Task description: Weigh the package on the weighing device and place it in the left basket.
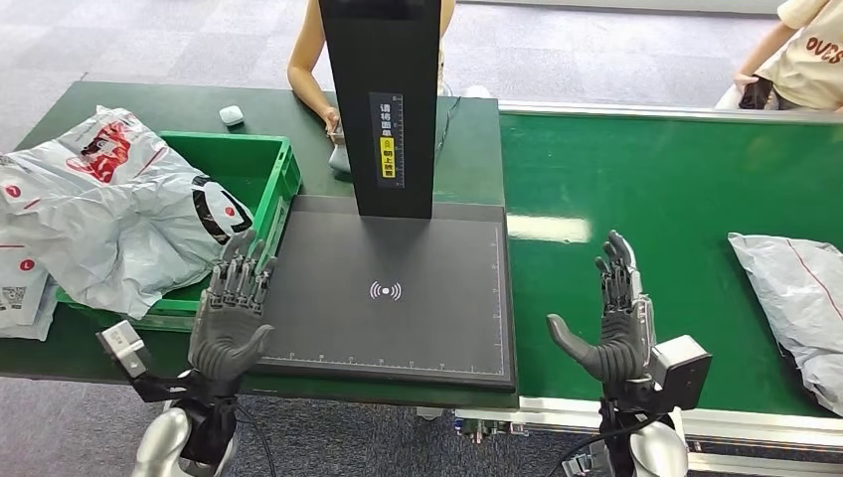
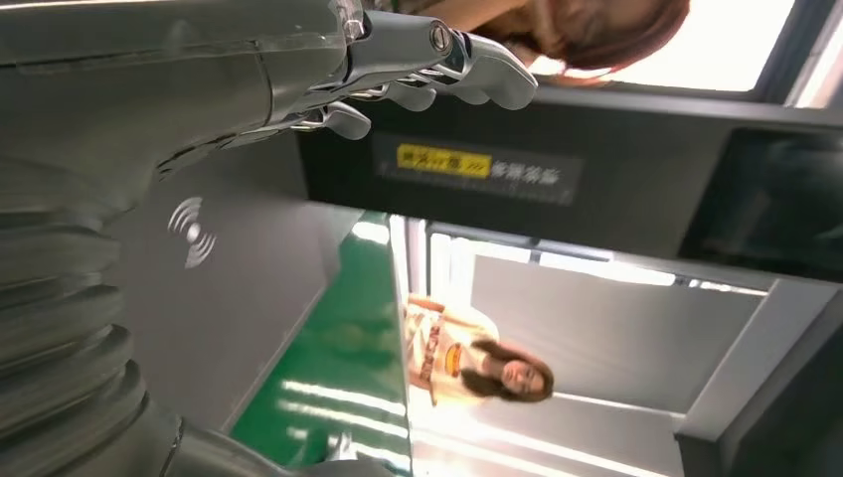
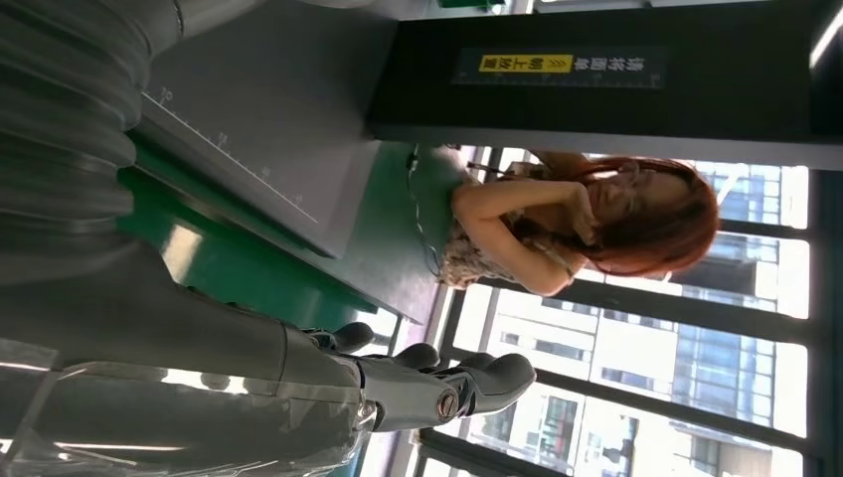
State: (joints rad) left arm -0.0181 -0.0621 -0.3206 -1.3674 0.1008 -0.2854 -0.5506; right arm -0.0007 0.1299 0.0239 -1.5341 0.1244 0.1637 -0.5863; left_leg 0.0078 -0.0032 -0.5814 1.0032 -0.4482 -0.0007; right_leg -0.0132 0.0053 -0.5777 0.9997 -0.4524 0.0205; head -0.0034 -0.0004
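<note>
To do this well, I should reach my right hand [image 1: 618,323] toward the crinkly grey plastic package [image 1: 795,298] at three o'clock on the green belt [image 1: 646,189] and grab it firmly. Both my hands are wide open and hold nothing. My left hand [image 1: 231,316] rests by the flat black scale [image 1: 398,288], beside the green plastic basket [image 1: 283,179] at nine o'clock.

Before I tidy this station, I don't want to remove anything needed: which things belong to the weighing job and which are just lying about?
For the job:
- grey package on the green belt
- black scale
- green basket, already holding white bags
- left hand and right hand, both holding nothing

Lying about:
- small white object on the table
</note>
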